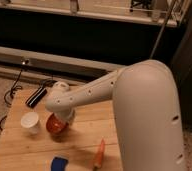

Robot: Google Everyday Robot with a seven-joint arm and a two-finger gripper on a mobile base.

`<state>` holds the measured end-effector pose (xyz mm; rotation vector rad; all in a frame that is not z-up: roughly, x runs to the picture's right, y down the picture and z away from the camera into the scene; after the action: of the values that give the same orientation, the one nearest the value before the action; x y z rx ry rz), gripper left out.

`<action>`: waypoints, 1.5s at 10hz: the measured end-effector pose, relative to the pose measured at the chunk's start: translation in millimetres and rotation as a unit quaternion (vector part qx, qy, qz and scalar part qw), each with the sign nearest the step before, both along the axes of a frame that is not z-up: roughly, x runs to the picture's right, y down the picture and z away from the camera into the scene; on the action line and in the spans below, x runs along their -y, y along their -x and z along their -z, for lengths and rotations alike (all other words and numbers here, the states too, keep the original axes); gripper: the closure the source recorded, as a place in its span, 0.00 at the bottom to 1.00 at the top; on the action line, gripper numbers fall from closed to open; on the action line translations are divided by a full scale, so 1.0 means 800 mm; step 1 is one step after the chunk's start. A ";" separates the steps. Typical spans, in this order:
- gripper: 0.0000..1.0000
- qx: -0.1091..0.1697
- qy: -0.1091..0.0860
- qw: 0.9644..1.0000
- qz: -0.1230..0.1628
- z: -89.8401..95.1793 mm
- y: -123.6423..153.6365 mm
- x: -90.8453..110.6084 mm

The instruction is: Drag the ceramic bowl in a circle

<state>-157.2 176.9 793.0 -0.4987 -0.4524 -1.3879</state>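
Note:
The ceramic bowl (53, 126) is red-brown and glossy and sits on the wooden table (89, 135), left of centre, close beside a white cup (30, 121). My white arm reaches in from the right. Its wrist covers the bowl's back and right side. The gripper (60, 118) points down from the wrist onto the bowl's rim and is shut on it. Part of the bowl's inside is hidden by the wrist.
A black oblong object (36, 96) lies at the table's back left corner, with cables on the floor behind it. An orange carrot (99, 154) and a blue object (60, 163) lie near the front edge. The arm's bulk covers the table's right side.

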 end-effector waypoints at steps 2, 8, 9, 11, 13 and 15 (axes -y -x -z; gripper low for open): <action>1.00 0.006 0.010 1.000 -0.002 -0.017 0.006 0.004; 1.00 -0.138 0.024 0.985 -0.101 -0.070 -0.140 0.041; 1.00 -0.162 0.021 0.982 -0.097 -0.068 -0.162 0.043; 1.00 -0.217 0.023 0.974 -0.061 -0.039 -0.206 0.019; 1.00 -0.234 0.055 0.970 -0.010 0.003 -0.214 -0.035; 1.00 -0.215 0.096 0.971 0.043 0.036 -0.185 -0.090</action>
<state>-9.0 248.8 764.2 -0.9644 -0.2126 -1.2777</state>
